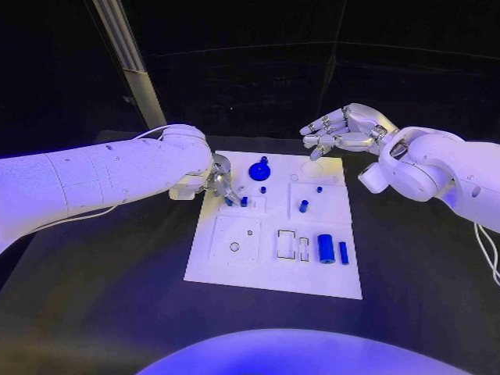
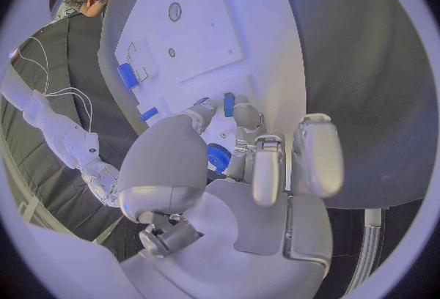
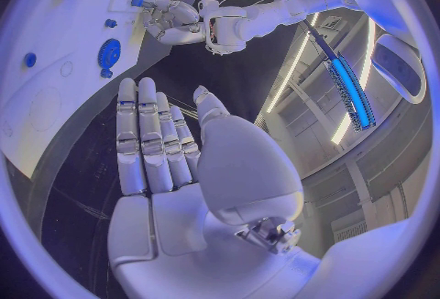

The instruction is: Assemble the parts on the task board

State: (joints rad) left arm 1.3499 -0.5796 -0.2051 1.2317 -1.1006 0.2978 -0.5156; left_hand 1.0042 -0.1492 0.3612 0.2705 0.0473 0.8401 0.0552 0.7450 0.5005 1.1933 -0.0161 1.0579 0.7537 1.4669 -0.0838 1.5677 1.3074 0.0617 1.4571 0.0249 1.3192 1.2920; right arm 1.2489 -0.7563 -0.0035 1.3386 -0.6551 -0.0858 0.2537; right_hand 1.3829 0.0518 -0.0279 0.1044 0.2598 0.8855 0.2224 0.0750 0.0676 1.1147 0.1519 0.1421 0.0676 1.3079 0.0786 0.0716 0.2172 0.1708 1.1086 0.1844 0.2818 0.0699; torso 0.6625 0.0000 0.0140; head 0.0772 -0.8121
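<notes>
Head view first: the white task board lies in the middle of the black table, and the left hand is down at the board's left edge, fingers bunched over a small blue peg. From the left wrist view that peg is between the fingertips, not pinched by them (whether it touches the board cannot be told). The right hand hovers off the board's far right corner, holding nothing, its fingers spread and loosely curled; the right wrist view shows its fingers lying straight side by side. On the board, a blue gear sits near the far edge, and two blue cylinders lie side by side toward the near right.
</notes>
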